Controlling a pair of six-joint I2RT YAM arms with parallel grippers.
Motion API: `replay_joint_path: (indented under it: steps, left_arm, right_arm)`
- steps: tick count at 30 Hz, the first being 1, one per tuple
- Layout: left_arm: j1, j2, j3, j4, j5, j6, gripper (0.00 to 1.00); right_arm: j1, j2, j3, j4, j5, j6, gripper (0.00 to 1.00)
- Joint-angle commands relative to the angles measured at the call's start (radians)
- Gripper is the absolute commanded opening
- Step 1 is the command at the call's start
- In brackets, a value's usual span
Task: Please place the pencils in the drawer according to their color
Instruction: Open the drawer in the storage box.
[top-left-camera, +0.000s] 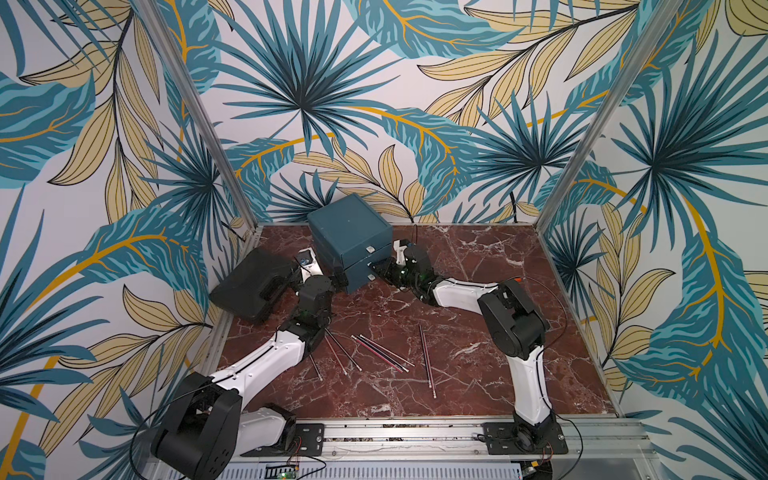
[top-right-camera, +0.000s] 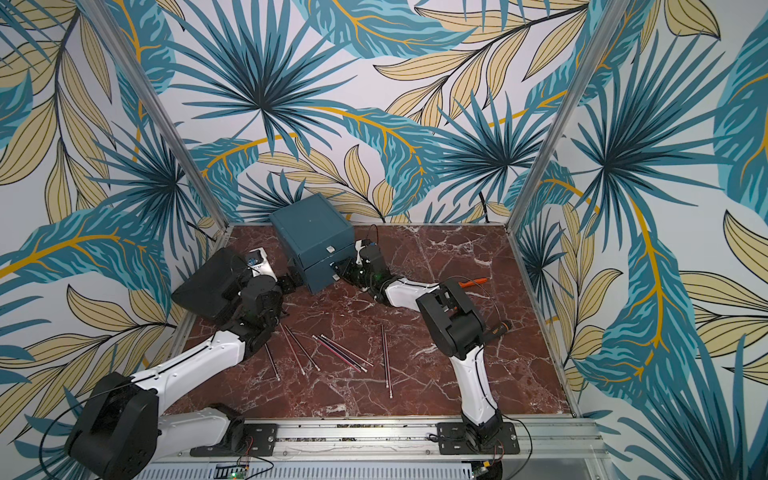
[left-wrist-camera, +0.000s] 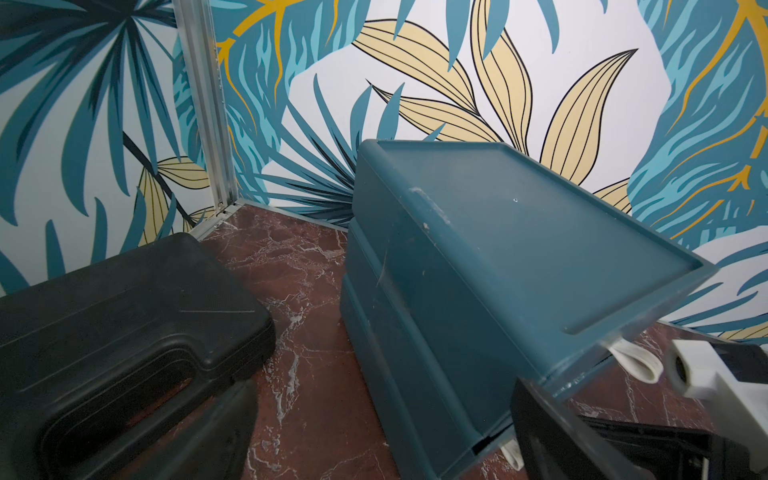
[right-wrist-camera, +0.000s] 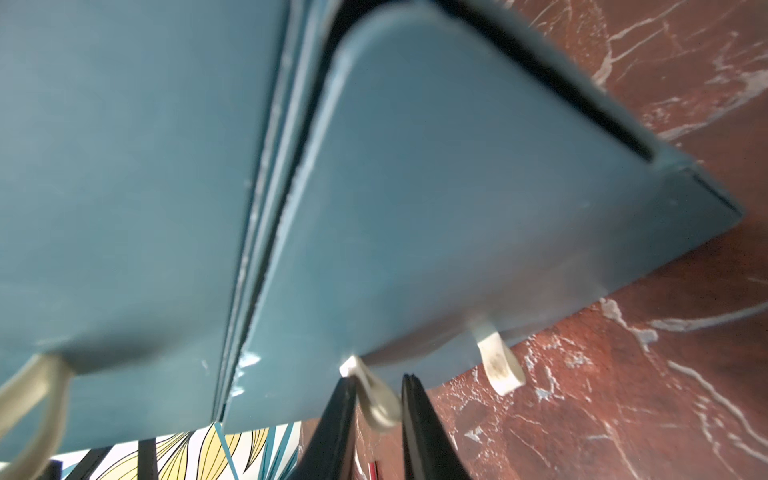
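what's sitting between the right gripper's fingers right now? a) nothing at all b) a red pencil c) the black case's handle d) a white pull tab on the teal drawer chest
d: the right wrist view shows the white pull tab of the drawer pinched between the black fingers of the right gripper, while the pencils lie loose on the table.

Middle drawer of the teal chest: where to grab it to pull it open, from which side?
Pinch the pale looped pull tab on the middle drawer, coming straight at the front of the chest. The drawer fronts are flat, so that loop is the only part sticking out, thin enough for a narrow pinch. The right claw has a finger on each side of it.
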Motion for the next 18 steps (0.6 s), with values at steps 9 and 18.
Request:
replay_joint_path:
  steps: [9,18]
  left_arm:
    - [0.002,-0.035,-0.031,-0.003,-0.015,-0.005,1.00]
    - [0.002,-0.053,-0.040,-0.010,-0.030,-0.006,1.00]
  right_arm:
    - [0.012,0.013,-0.017,0.090,-0.018,-0.004,0.04]
    - [0.018,-0.061,-0.119,0.122,-0.016,-0.010,0.00]
